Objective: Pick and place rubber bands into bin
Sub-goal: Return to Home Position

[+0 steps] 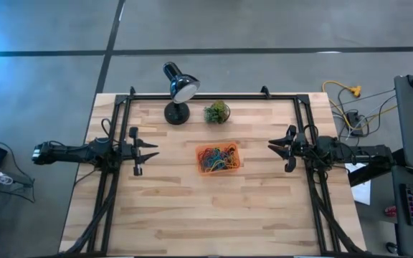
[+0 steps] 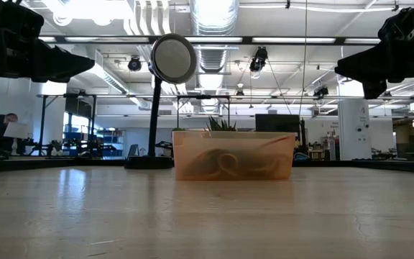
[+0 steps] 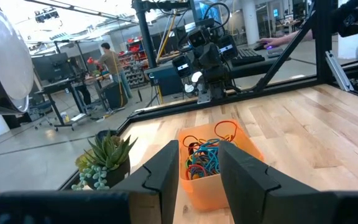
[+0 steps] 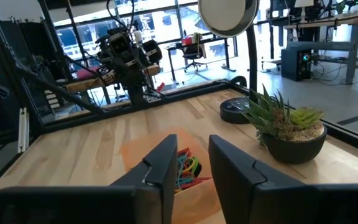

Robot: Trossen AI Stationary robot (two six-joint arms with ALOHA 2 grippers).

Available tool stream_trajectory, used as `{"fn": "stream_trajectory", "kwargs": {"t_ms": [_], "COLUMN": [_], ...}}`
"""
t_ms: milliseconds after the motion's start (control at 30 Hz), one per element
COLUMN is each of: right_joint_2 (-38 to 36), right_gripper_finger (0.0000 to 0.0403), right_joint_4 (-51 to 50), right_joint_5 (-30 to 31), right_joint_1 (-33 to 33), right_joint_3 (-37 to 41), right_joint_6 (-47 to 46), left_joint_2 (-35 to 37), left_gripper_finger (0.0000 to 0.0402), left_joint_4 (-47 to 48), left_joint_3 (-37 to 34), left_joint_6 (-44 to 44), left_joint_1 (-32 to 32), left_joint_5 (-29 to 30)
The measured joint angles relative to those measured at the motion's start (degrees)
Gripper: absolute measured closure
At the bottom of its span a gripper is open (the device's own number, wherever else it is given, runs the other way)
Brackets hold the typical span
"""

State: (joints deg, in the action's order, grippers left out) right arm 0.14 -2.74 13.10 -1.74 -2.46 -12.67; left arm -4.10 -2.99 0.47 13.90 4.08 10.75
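Room: we see a grey floor [image 1: 264,29] crossed by dark lines around the bench, ceiling lights in the low view, and a person [image 3: 111,61] standing at desks far behind.
Bench: pale wood planks [image 1: 192,208] with a black frame [image 1: 214,95] along the back and side edges.
Left arm: it [image 1: 77,152] lies stretched level over the left edge, at mid-length, pointing inward.
Right arm: it [image 1: 350,152] mirrors that over the right edge, level and pointing inward.
Left gripper: it [image 1: 151,150] hangs well above the wood and well apart from the bin; we see its fingers spread, nothing between them.
Right gripper: it [image 1: 272,147] faces the bin from the other side, also raised, fingers parted and bare.
Lamp: black [image 1: 181,89], its base near the back edge, left of centre.
Bin: orange [image 1: 198,161], about the middle of the bench, between the two grippers.
Plant: small and green [image 1: 217,112], just beside the lamp's base, behind the bin.
Bands: we find a tangled heap [image 1: 217,159] of blue, red, green and yellow loops inside the bin.
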Motion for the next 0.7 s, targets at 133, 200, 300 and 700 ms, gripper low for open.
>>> {"fn": "stream_trajectory", "kwargs": {"t_ms": [133, 200, 300, 700], "right_joint_2": [0.0, 0.0, 0.0, 0.0], "right_gripper_finger": [0.0319, 0.0321, 0.0321, 0.0314], "right_joint_4": [0.0, 0.0, 0.0, 0.0], "right_joint_5": [0.0, 0.0, 0.0, 0.0], "right_joint_1": [0.0, 0.0, 0.0, 0.0], "right_joint_3": [0.0, 0.0, 0.0, 0.0], "right_joint_6": [0.0, 0.0, 0.0, 0.0], "left_joint_2": [0.0, 0.0, 0.0, 0.0], "left_gripper_finger": [0.0304, 0.0304, 0.0304, 0.0304], "left_joint_4": [0.0, 0.0, 0.0, 0.0], "left_joint_3": [0.0, 0.0, 0.0, 0.0], "left_joint_6": [0.0, 0.0, 0.0, 0.0], "left_joint_1": [0.0, 0.0, 0.0, 0.0], "left_joint_5": [0.0, 0.0, 0.0, 0.0]}}
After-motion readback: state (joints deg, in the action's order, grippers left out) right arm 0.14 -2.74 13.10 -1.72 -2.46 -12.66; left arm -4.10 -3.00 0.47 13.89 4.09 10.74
